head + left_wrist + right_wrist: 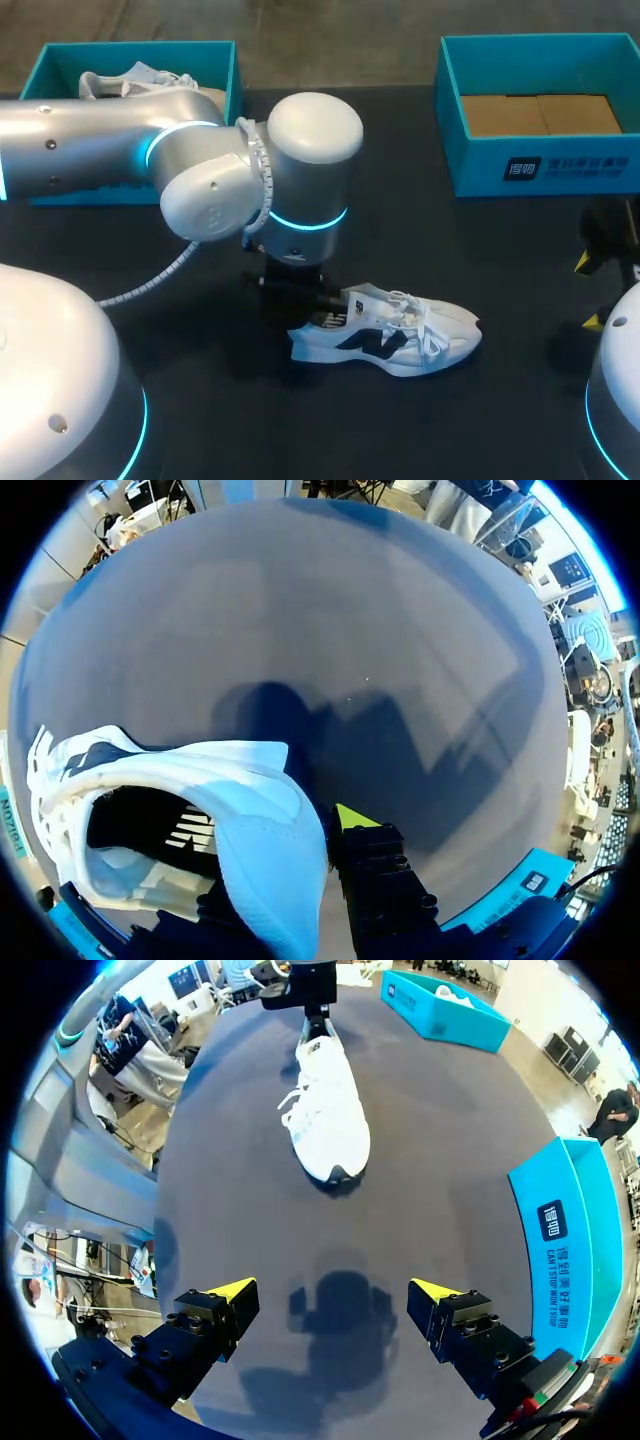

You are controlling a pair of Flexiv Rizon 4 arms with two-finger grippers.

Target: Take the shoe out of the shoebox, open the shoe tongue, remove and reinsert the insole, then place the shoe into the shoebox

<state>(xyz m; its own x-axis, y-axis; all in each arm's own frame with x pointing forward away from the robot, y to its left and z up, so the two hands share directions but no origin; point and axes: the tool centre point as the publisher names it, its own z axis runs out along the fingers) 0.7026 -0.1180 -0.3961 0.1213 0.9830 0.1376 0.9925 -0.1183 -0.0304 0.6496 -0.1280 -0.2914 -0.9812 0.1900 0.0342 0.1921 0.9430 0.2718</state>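
Note:
A white shoe [390,338] with dark side marks stands upright on the black table, toe toward the right. My left gripper [300,290] points down at its heel. In the left wrist view my left gripper [300,860] is shut on the heel wall of the shoe [250,820]; one yellow tip shows outside, the other is hidden by the shoe. My right gripper [333,1290] stands open over bare table, well short of the shoe's [325,1115] toe, with nothing between its fingers. It sits at the table's right edge [598,292].
A teal shoebox [225,75] at the back left holds a second white shoe [135,80], partly hidden by my left arm. Another teal shoebox [470,165] at the back right holds brown cardboard [540,113]. Bare table lies between the shoe and my right gripper.

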